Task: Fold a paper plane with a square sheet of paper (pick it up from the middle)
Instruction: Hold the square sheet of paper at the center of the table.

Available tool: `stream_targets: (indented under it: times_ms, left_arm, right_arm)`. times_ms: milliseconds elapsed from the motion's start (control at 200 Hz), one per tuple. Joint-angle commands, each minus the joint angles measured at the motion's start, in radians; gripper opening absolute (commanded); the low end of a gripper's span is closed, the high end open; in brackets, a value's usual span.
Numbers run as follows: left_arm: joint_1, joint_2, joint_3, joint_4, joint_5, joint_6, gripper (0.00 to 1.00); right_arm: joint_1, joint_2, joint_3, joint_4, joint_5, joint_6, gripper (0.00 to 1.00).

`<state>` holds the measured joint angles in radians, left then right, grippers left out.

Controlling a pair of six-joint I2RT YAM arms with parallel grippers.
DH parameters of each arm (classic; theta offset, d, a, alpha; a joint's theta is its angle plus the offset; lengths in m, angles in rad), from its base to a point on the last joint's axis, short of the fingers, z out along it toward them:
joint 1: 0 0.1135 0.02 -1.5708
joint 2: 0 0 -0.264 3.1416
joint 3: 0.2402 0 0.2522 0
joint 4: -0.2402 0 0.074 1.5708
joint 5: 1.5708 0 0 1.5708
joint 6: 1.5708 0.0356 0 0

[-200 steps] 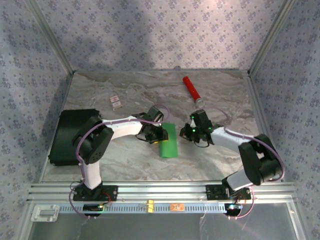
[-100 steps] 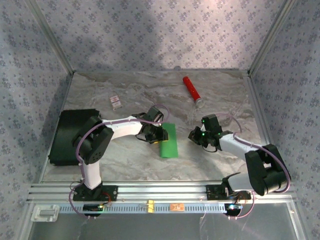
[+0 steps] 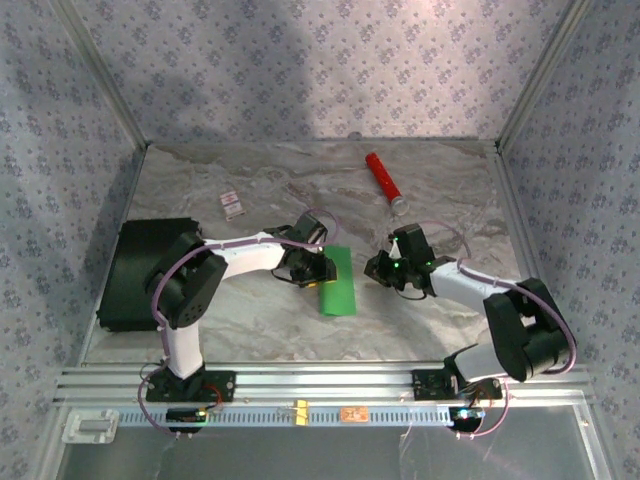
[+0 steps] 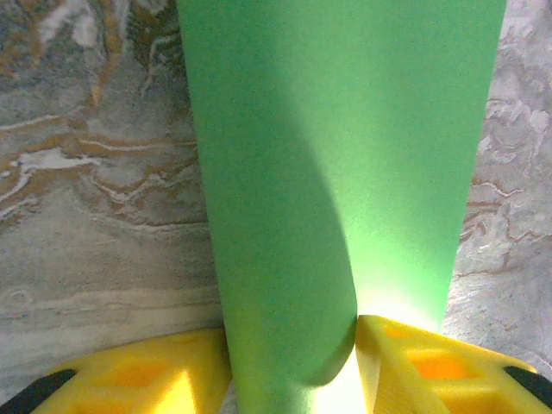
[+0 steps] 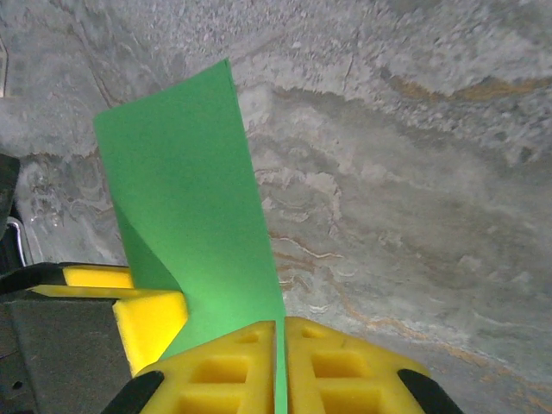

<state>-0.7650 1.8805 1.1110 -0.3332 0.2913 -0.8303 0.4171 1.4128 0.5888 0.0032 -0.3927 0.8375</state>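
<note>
I'm barely getting going: left gripper [image 4: 289, 371] resting part-open at the half-folded paper [image 3: 338, 285] at table [image 3: 450, 200] centre, right gripper [image 5: 280, 366] hovering nearly shut beside it, nose folds all waiting.

**Green paper lying folded**

The right claw [image 5: 280, 345] hovers (jaws all but touching) beside a green sheet of paper [image 5: 194, 190] lying folded. The left claw's yellow finger [image 5: 138, 310] sits against its left side. The grey marbled desk [image 5: 414, 172] lies beyond.
</note>
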Motion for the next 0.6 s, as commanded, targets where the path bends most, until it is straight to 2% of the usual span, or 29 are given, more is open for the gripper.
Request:
stream_targets:
  times_ms: [0, 110, 595]
  left_arm:
    - [0.010, 0.121, -0.068, -0.036, -0.117, 0.024, 0.46]
    - [0.009, 0.120, -0.071, -0.032, -0.116, 0.023, 0.46]
    - [0.003, 0.124, -0.066, -0.031, -0.115, 0.019, 0.46]
  right_arm:
    - [0.019, 0.027, 0.034, 0.001, -0.032, -0.029, 0.12]
    - [0.050, 0.065, 0.081, -0.015, -0.066, -0.067, 0.10]
    - [0.154, 0.244, 0.210, -0.098, 0.016, -0.110, 0.04]
